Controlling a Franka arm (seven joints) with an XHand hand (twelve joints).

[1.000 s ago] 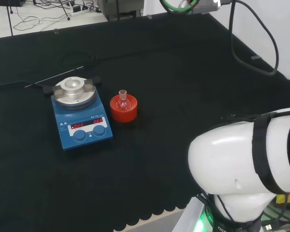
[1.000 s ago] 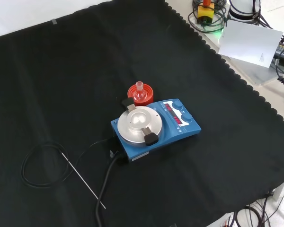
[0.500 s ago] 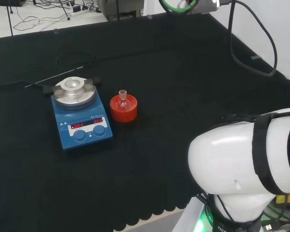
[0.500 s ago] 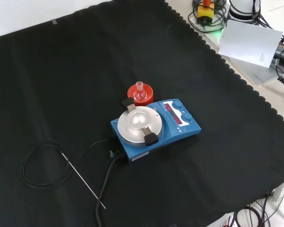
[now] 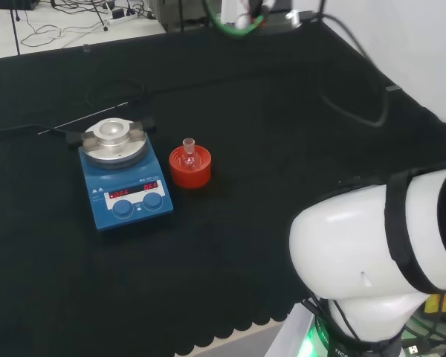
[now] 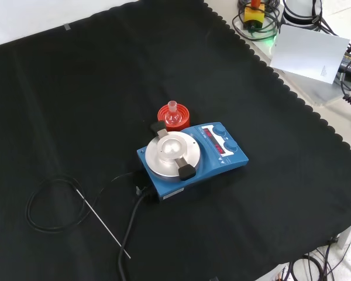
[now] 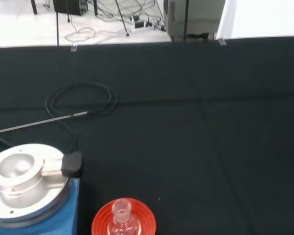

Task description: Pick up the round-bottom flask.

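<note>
A small clear round-bottom flask (image 5: 189,154) stands upright, neck up, in a red ribbed ring stand (image 5: 190,172) near the middle of the black cloth. In the front view the flask (image 6: 174,116) sits in its stand (image 6: 164,111) just behind the blue stirrer. The wrist view looks down on the flask (image 7: 121,218) and stand (image 7: 100,224) from some way off. Nothing touches the flask.
A blue hotplate stirrer (image 5: 126,199) with a round metal top (image 6: 172,154) stands right beside the stand. A thin metal rod (image 6: 102,225) and a coiled black cable (image 6: 47,205) lie on the cloth beyond it. The arm's white link (image 5: 372,253) stands at the head view's lower right.
In the head view the cables and arm parts at the top edge have swung to the left. The flask, stand and stirrer have stayed where they were.
</note>
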